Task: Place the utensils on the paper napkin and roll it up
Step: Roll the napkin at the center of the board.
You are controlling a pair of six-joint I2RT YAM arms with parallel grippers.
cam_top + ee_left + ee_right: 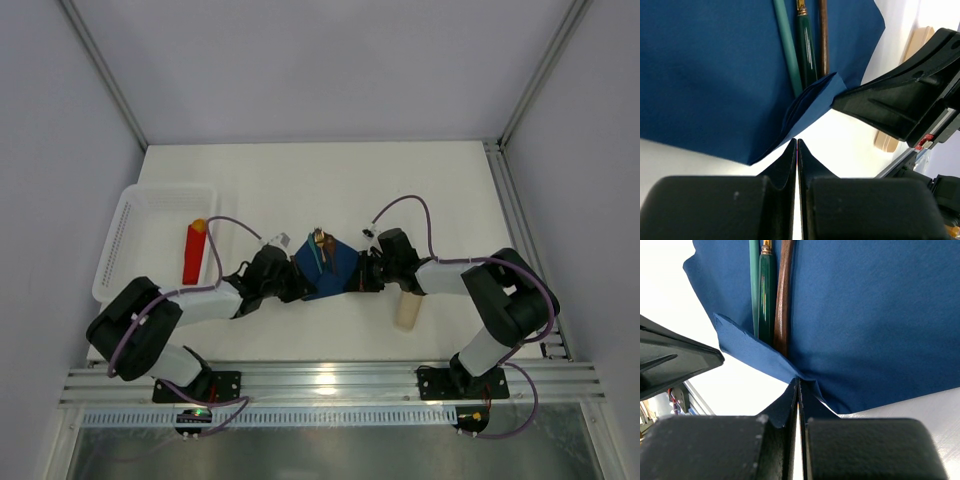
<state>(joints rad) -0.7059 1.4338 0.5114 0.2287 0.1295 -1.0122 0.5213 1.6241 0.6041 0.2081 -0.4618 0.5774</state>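
Paper napkin [335, 270]: laid flat on the counter [300, 190], near its middle, between the two arms; one corner is folded over the utensil ends.
Utensils [320, 245]: three slim pieces, teal, dark green and brown, are laid side by side on the napkin, touching.
Left fingers [784, 164]: pressed together with nothing seen between them; the tips are set at the napkin's edge.
Right fingers [786, 401]: pressed together, tips touching the folded flap; whether paper is pinched cannot be told.
White basket [130, 215]: set at the left edge; a red block [193, 255] is held inside.
Beige bar [408, 308]: laid near the near edge, right of the napkin.
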